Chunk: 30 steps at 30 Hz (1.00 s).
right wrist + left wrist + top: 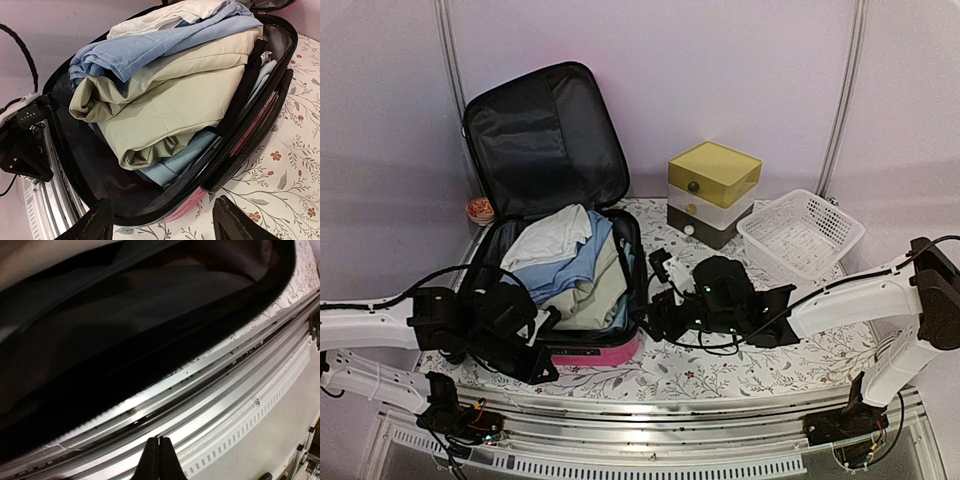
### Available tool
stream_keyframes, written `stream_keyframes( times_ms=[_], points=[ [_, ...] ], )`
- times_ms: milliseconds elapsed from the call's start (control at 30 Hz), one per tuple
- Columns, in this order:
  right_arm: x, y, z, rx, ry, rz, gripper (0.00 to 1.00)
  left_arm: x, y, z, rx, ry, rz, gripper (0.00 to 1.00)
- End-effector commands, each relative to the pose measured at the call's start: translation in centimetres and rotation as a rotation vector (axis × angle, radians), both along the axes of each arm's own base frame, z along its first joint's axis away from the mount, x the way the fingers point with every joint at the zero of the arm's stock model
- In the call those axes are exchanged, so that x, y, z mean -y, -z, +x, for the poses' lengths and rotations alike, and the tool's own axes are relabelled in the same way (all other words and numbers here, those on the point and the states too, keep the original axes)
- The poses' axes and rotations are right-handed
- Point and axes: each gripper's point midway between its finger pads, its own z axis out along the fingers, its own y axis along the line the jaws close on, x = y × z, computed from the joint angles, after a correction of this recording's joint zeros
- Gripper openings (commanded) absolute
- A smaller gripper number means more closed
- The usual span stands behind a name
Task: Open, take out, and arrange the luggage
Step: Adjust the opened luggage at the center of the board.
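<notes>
The luggage (605, 352) lies open on the left of the table, its black-lined lid (545, 135) standing up against the back wall. Folded clothes fill the lower half: a white piece (555, 235), a blue one (150, 47) and a beige one (170, 100). My left gripper (535, 355) is at the case's near left corner, shut with nothing between its fingers (159, 457); its camera sees the black rim (150, 365) and the table's metal rail. Just off the case's near right corner, my right gripper (655, 318) stands open, with the pink shell and zipper band (200, 195) between its fingertips (100, 217).
A yellow-topped drawer box (713, 190) stands at the back, with a white mesh basket (800, 232) to its right. A small orange object (479, 210) sits left of the lid. The floral tablecloth (750, 365) ends at a metal rail (650, 425) along the near edge.
</notes>
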Motion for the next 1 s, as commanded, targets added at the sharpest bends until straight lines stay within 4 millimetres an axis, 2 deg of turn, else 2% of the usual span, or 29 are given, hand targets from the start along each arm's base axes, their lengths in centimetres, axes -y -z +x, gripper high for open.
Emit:
stream_keyframes(
  times_ms=[0,233,700,833,967],
  points=[
    [0.6,-0.9,0.6,0.012,0.032,0.031,0.7,-0.5,1.6,2.6,0.049,-0.083,0.014,0.0],
    [0.8,-1.0,1.1,0.016,0.043,0.032,0.7,-3.7,1.8,7.9,0.114,-0.262,0.051,0.0],
    [1.2,-1.2,1.5,0.015,0.037,0.038,0.7,-6.8,0.7,16.0,0.29,-0.397,0.08,0.0],
    [1.4,-1.4,1.6,0.02,0.035,0.04,0.7,-6.7,0.2,16.8,0.302,-0.39,0.079,0.0],
    [1.6,-1.5,1.6,0.024,0.039,0.04,0.7,-6.2,-0.7,16.0,0.288,-0.363,0.042,0.0]
  ],
)
